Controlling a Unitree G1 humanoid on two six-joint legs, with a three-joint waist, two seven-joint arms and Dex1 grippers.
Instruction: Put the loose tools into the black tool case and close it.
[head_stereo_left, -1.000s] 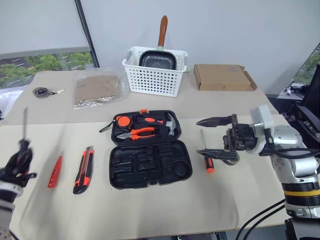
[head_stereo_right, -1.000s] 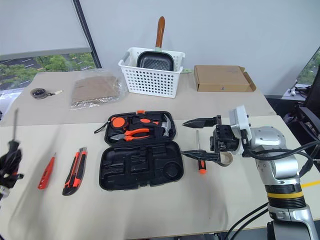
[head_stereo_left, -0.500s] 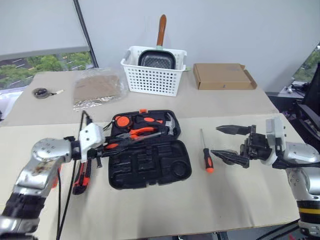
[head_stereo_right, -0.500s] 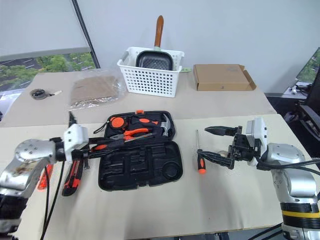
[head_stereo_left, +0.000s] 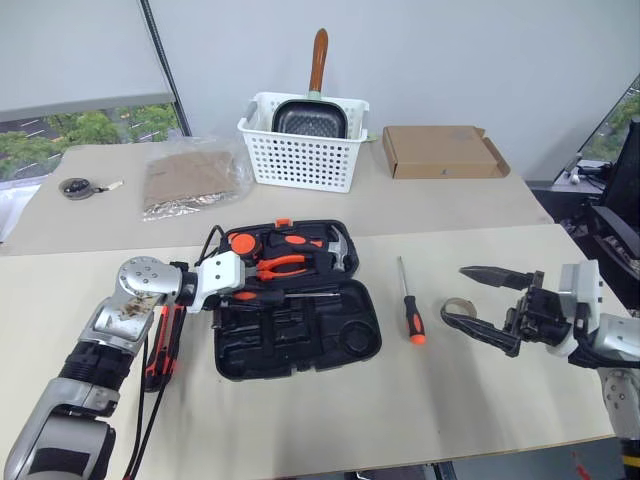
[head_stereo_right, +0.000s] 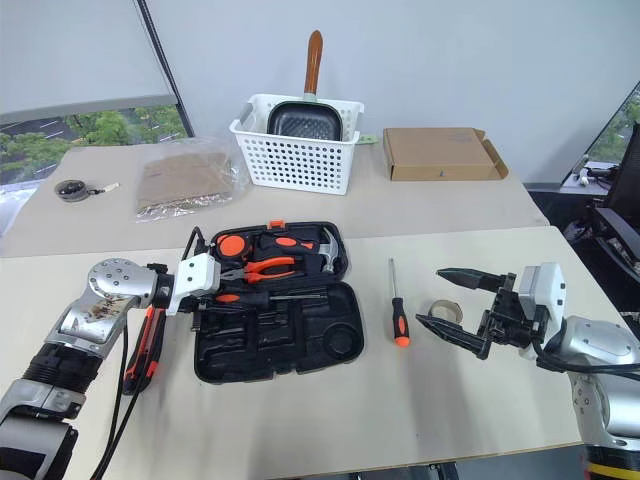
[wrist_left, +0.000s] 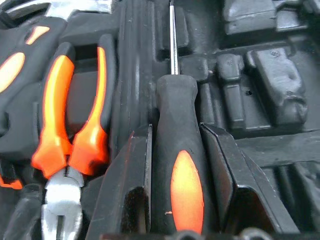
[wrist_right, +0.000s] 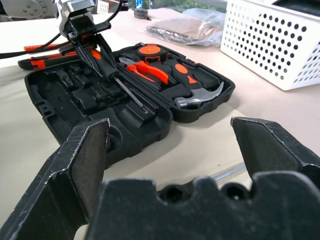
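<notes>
The black tool case (head_stereo_left: 340, 340) lies open in the middle of the near table. My left gripper (head_stereo_left: 232, 288) is shut on a black-and-orange screwdriver (head_stereo_left: 290, 293), holding it level just over the case's hinge line, shaft pointing right. In the left wrist view the fingers (wrist_left: 137, 170) clamp its handle (wrist_left: 182, 185) above the moulded recesses. A second screwdriver (head_stereo_left: 408, 310) lies on the table right of the case, with a grey tape roll (head_stereo_left: 462, 304) beyond it. My right gripper (head_stereo_left: 455, 296) hangs wide open beside the roll, holding nothing. The utility knife (head_stereo_left: 162, 350) lies left of the case, partly under my left arm.
Orange-handled pliers (head_stereo_left: 280, 265) and a hammer (head_stereo_left: 340, 250) sit in the case's far half. On the back table stand a white basket (head_stereo_left: 300, 155) with a pan, a cardboard box (head_stereo_left: 440, 152), a foil bag (head_stereo_left: 190, 180) and a small tape measure (head_stereo_left: 78, 186).
My left arm swung in from the left edge and turned the screwdriver from upright to level over the case. My right gripper drew back to the right and lower, uncovering the tape roll.
</notes>
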